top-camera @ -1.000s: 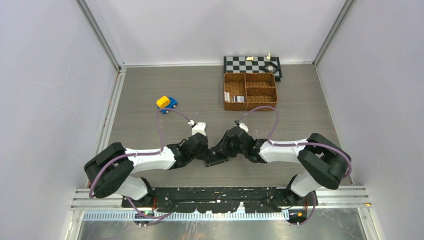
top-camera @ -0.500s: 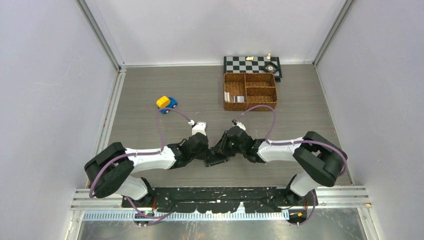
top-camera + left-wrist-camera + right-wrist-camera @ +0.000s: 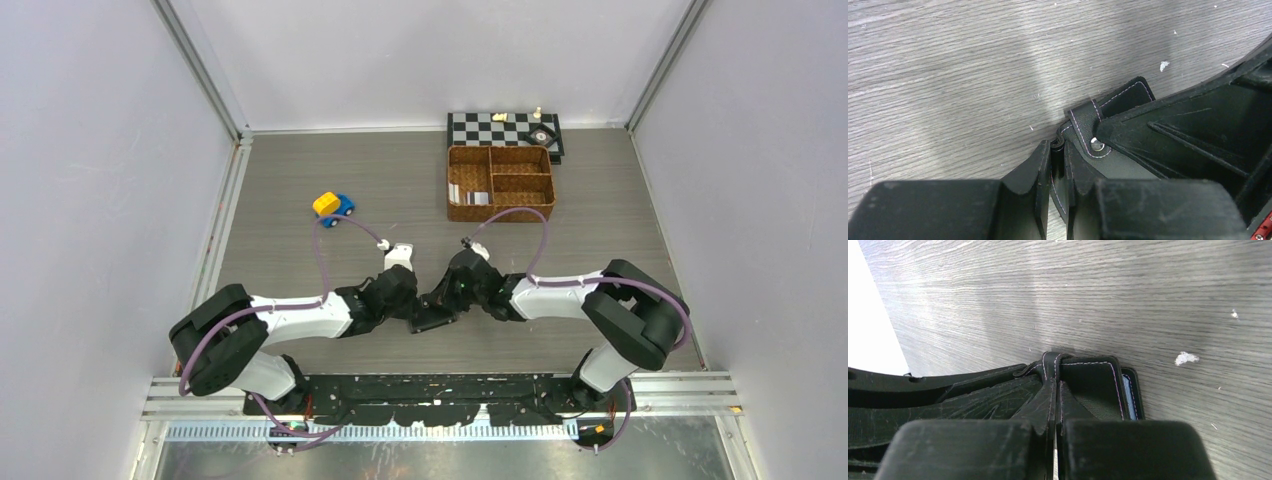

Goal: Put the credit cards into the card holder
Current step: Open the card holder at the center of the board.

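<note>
Leather is pinched in both pincers. The left gripper is narrowed to a thin slot and clamps a stitched edge of the card holder, with the leather standing upright between its fingers. In the right wrist view, the right gripper is clenched almost flat. The snap tab runs up between its two fingers, so it grasps the card holder by that strap. A sliver of pale blue sleeve shows at the wallet's 3 o'clock edge.

From above, the card holder lies on the table at about 6 o'clock from the table's centre. It is caught between the left gripper at its 9 o'clock side and the right gripper at its 2 o'clock side.

The credit cards stand on edge in the 9 o'clock compartment of the wicker basket, which sits at about 1 o'clock from the centre, well apart from the wallet. A chessboard touches the basket's 12 o'clock side. A blue and yellow toy car rests at about 10 o'clock.
</note>
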